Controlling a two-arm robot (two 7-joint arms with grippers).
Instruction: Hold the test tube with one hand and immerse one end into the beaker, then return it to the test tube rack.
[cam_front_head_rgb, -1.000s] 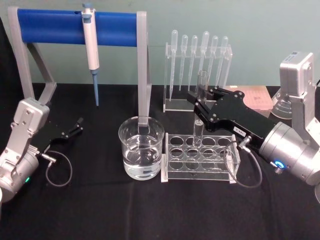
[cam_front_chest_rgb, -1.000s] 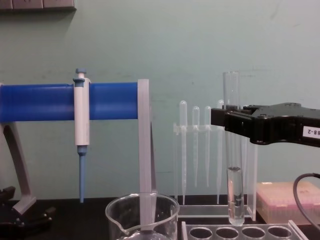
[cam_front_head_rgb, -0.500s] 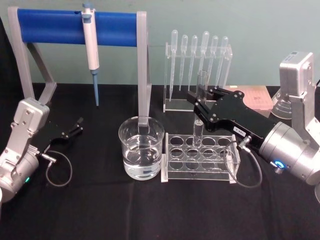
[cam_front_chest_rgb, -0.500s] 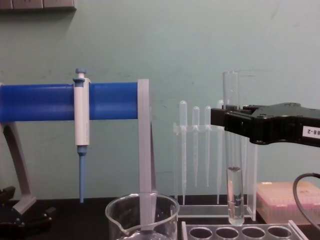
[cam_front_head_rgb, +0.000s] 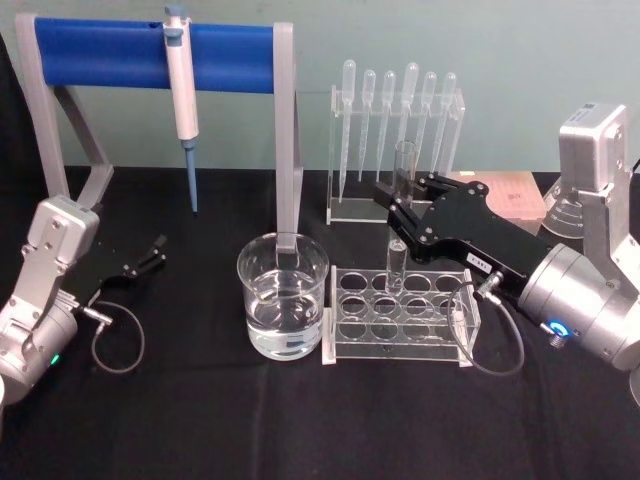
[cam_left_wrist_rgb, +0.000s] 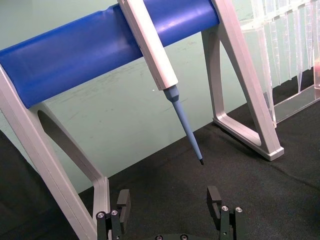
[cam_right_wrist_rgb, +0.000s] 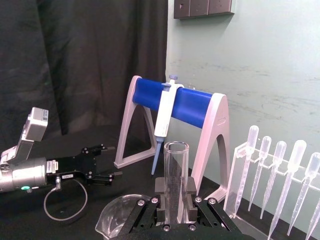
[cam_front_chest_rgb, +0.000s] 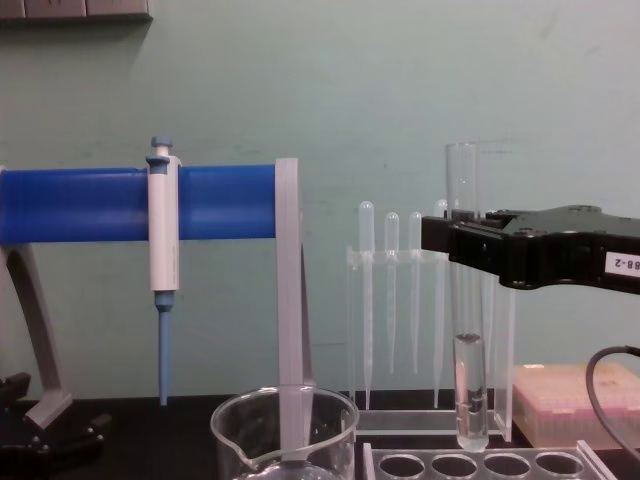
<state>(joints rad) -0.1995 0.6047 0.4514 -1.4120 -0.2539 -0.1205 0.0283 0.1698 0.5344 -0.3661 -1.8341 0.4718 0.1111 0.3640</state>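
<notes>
Left gripper (cam_front_head_rgb: 154, 252) parked on the black table (cam_front_head_rgb: 300, 420), well off at 9 o'clock from the beaker (cam_front_head_rgb: 283, 295); in the left wrist view its jaws stand spread, nothing between them. Blue stand (cam_front_head_rgb: 150, 55) at 12 o'clock of it, micropipette (cam_front_head_rgb: 181, 85) hanging tip-down on the bar. The beaker holds clear liquid and sits just beside the test tube rack (cam_front_head_rgb: 400, 305), at the rack's 9 o'clock. Test tube (cam_front_chest_rgb: 468, 380): long axis vertical, open rim at 12 o'clock, rounded bottom at 6 o'clock. It hangs in the air, bottom end just above the rack's back row of holes and not seated, at 3 o'clock from the beaker and outside it. A level line shows in its lower third, looks like clear liquid below it. Right gripper (cam_front_head_rgb: 403, 215) comes in from 3 o'clock, jaws pinching the tube in its upper part, rim sticking up above them. Pipettes (cam_front_head_rgb: 395, 95) in their clear holder at 12 o'clock of the rack, pinkish box (cam_front_chest_rgb: 565, 400) at 3 o'clock behind the right arm. Versus 1.0 s and 0.5 s ago: no visible shift, tube at the same height and same tilt, both arms where they were.
</notes>
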